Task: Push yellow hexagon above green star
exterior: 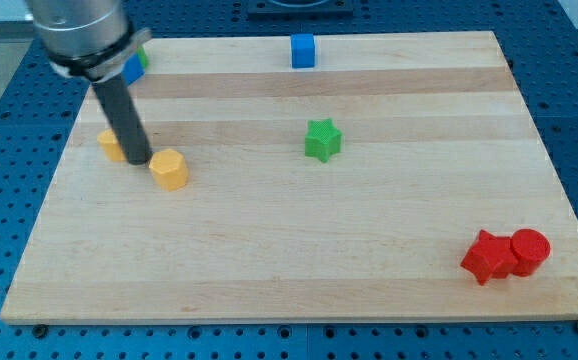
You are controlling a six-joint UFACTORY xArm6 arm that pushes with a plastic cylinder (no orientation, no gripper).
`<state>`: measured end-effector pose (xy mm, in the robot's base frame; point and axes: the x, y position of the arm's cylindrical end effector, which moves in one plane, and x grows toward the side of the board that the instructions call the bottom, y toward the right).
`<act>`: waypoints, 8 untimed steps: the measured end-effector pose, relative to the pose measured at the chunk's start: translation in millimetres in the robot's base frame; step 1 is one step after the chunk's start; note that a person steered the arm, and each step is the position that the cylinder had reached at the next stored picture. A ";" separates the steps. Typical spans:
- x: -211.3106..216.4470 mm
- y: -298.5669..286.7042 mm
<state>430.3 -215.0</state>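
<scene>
camera view looks down on a wooden board with my tip planted at the view's left, empty as a bare rod always is, grasping nothing and just touching or nearly touching the yellow hexagon, which sits immediately to its right and a shade lower. a second yellow block, shape unclear because the rod hides part of it, lies just behind the tip on the left. the green star stands well apart toward the view's right and slightly higher, near the board's middle. so the hexagon lies between my tip and the star, which suits a rightward shove; but the goal spot is above the star, so i judge the push must also carry the block upward, meaning the tip should work from the hexagon's lower left. a blue cube rests at the top edge, another blue block with a green one hides behind the arm at top left, and two red blocks touch at bottom right.
</scene>
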 end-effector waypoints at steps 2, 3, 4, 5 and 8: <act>49.2 -24.3; 48.2 25.3; 31.0 75.1; -7.0 93.9; 4.4 76.1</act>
<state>434.7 -138.9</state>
